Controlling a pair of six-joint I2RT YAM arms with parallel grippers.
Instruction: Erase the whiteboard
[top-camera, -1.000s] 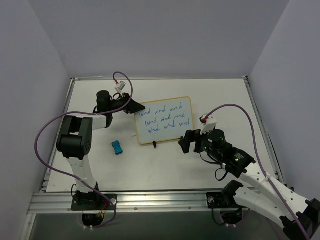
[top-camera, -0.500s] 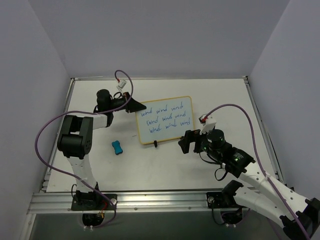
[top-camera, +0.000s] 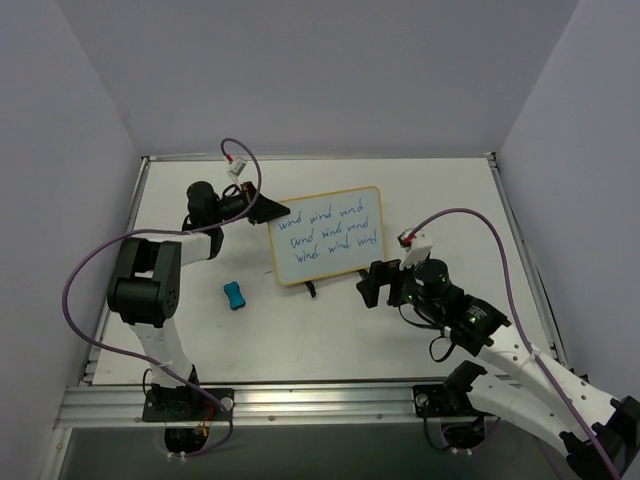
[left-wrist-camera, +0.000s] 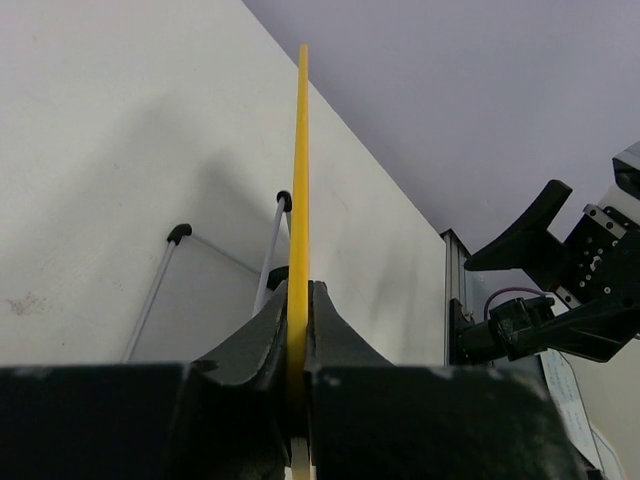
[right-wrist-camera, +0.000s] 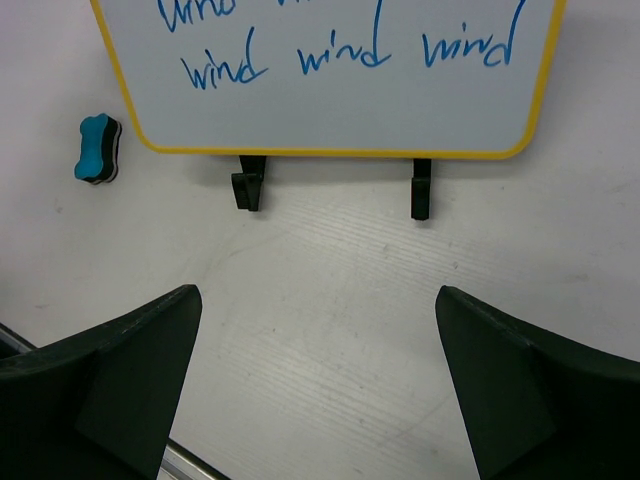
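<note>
The whiteboard (top-camera: 327, 237), yellow-framed with blue handwriting, is held tilted over its stand's black feet near the table's middle. My left gripper (top-camera: 277, 212) is shut on its left edge; in the left wrist view the yellow frame (left-wrist-camera: 300, 180) runs edge-on between the fingers (left-wrist-camera: 262, 335). My right gripper (top-camera: 374, 285) is open and empty just in front of the board's right lower corner. The right wrist view shows the board's bottom row of writing (right-wrist-camera: 340, 60) and the stand's two black feet (right-wrist-camera: 247, 185). The small blue eraser (top-camera: 234, 295) lies on the table left of the board, also in the right wrist view (right-wrist-camera: 97, 148).
The white table (top-camera: 330, 330) is ringed by grey walls and a metal rail (top-camera: 300, 400) at the near edge. Purple cables loop off both arms. The right arm (left-wrist-camera: 560, 270) shows at the far side in the left wrist view.
The left gripper and the whiteboard's left edge have shifted slightly up and away; the board has turned and tilted a little. The right arm has not moved.
</note>
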